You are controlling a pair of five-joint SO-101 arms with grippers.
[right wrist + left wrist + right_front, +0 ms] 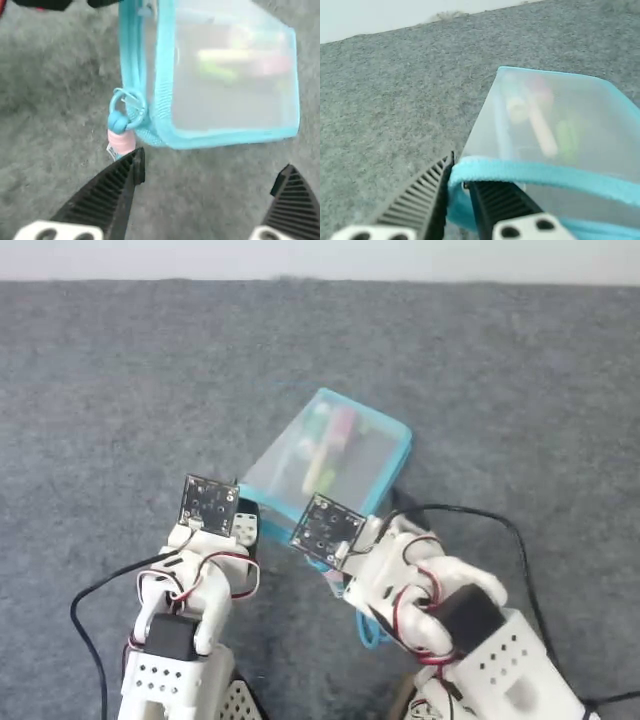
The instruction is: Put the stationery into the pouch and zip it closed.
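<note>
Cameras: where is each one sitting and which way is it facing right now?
High view: fixed above the table, looking down on the pouch, the left arm and the right arm.
Left wrist view: on the left wrist, looking along the left jaws, shut on the pouch's blue edge.
Right wrist view: on the right wrist, looking past the open right jaws at the zip pull.
Shared: all three show the pouch, stationery inside.
</note>
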